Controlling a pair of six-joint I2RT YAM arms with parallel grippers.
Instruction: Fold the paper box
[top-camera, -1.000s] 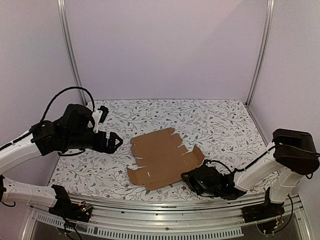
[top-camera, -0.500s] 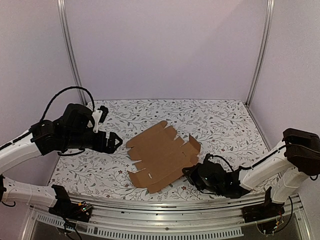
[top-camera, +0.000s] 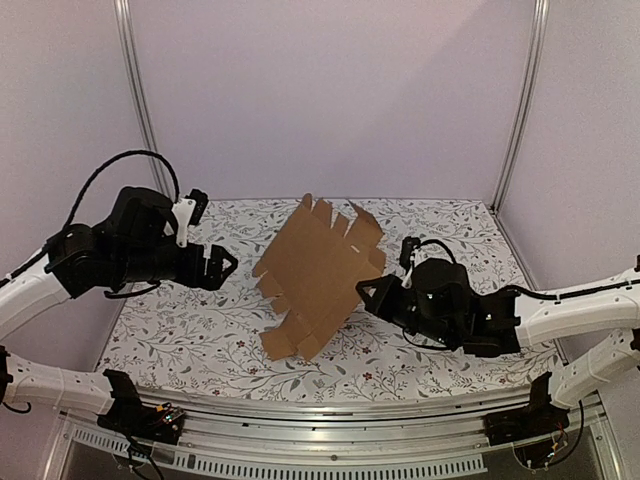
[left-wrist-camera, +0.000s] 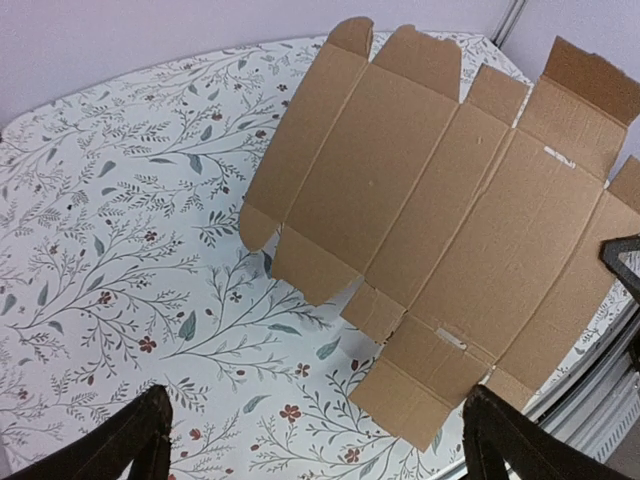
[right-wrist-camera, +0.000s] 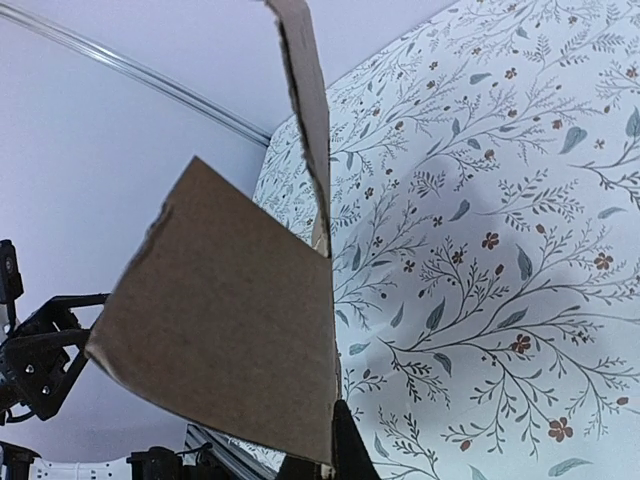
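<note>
The paper box (top-camera: 315, 275) is a flat brown die-cut sheet with flaps and slots. It stands steeply tilted over the middle of the table, its low corner close to or on the cloth. My right gripper (top-camera: 372, 293) is shut on the sheet's right edge. In the right wrist view the sheet (right-wrist-camera: 230, 340) fills the left side, pinched at the bottom by my right gripper (right-wrist-camera: 325, 462). My left gripper (top-camera: 225, 268) is open and empty, hovering apart to the left of the sheet. In the left wrist view the sheet (left-wrist-camera: 450, 200) lies ahead of my left gripper (left-wrist-camera: 320, 445).
The table has a white floral cloth (top-camera: 440, 240). Metal frame posts (top-camera: 520, 100) stand at the back corners with plain walls behind. An aluminium rail (top-camera: 330, 425) runs along the near edge.
The right gripper has lifted the sheet's right edge up and back, tipping it from flat on the table to steeply upright. The left gripper has risen slightly and stays open.
</note>
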